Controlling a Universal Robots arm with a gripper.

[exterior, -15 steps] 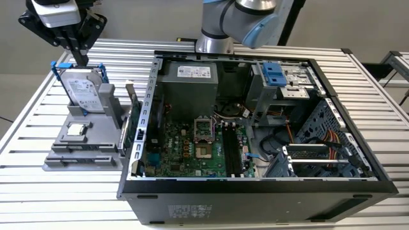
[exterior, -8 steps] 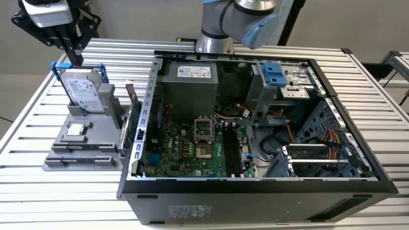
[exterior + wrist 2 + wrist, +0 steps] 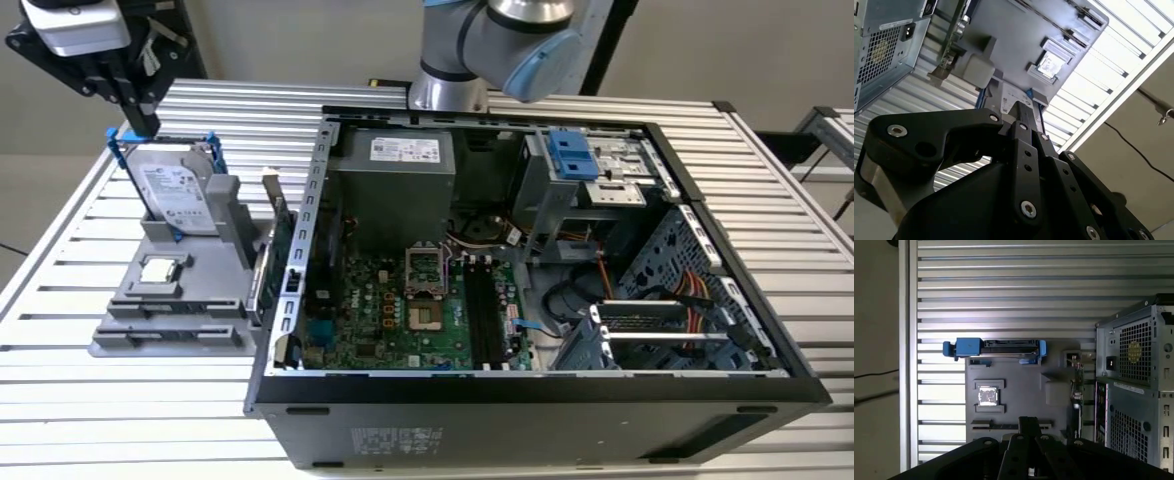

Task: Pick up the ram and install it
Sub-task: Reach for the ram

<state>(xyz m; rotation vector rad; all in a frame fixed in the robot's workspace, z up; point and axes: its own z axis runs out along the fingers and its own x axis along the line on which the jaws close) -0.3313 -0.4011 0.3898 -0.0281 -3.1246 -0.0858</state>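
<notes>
Hanging closed with nothing between them, your fingers (image 3: pixel 138 112) point down just above the top edge of the hard drive (image 3: pixel 176 188), which stands upright in its blue frame at the far end of the grey fixture (image 3: pixel 147 335). The ram (image 3: pixel 271 195) stands on edge in a holder across the fixture's near end — nearer the exterior view's camera than the fingers and apart from them. The gap between an expansion card and the case's wall is narrow, and a raised grey block of the fixture stands just beside it on the other side. Above the fixture you have open room. The square processor chip (image 3: pixel 160 268) lies flat in its pocket, nearer the camera than the drive. The case lies open side up on the slatted worktop (image 3: pixel 80 400), its motherboard (image 3: pixel 400 310) exposed — hemmed in by the power supply box (image 3: pixel 394 190), the drive cage (image 3: pixel 587 170) and loose cables (image 3: pixel 694 300).
</notes>
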